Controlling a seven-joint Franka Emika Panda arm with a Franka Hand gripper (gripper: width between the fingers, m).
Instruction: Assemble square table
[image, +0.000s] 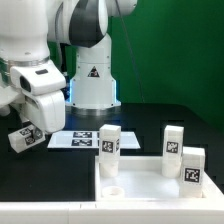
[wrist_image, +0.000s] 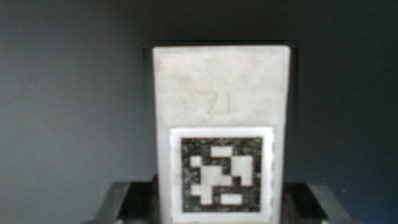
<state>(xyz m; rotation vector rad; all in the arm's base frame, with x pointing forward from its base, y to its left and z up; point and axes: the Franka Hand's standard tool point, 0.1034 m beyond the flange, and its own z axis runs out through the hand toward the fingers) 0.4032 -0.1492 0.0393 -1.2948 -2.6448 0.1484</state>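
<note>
At the exterior view's left, just above the black table, I saw the gripper holding one white leg, tilted, its black-and-white tag turned toward the camera. Through the wrist view that leg filled about a quarter of the picture, and the dark fingertips sat against its tagged end, so I read the jaws as clamped on it.

Toward the near edge lay the square tabletop, a white slab with a raised rim and a round socket showing near one corner. Three more legs stood upright on it: one toward the exterior view's left, and two close together at its right.

Behind the slab, the marker board lay flat on the table in front of the robot's white base.
</note>
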